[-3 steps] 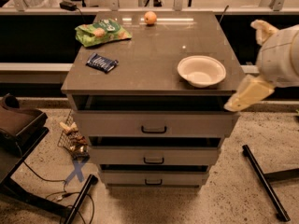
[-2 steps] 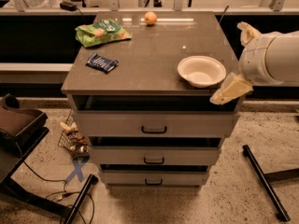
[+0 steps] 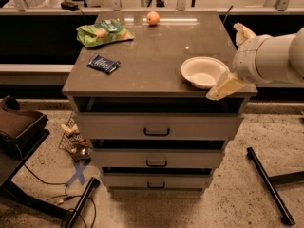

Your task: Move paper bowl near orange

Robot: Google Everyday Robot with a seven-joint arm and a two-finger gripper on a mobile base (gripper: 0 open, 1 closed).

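- Moved since 1.0 s ago: gripper [image 3: 225, 61], shifted leftward from beyond the right edge of the cabinet top [image 3: 156, 56] to the right rim of the paper bowl [image 3: 204, 71]. All other items are unchanged.
- Gripper: fingers spread wide, 1 beyond the bowl's far right side and 1 at its near right side, over the cabinet's front edge. It holds nothing.
- Paper bowl: upright at the front-right corner of the top, close to the front edge.
- Orange [image 3: 152, 18]: centre of the back edge, well apart from the bowl.
- Other stock: green snack bag [image 3: 103, 32] at back left, blue packet [image 3: 103, 63] at left.
- Risk 1 (judgement): a finger striking the rim could tip the light bowl or push it off the front edge.
- Risk 2: a thin-rim pinch may slip during the carry.
- Risk 3: a bumped orange could roll off the back.
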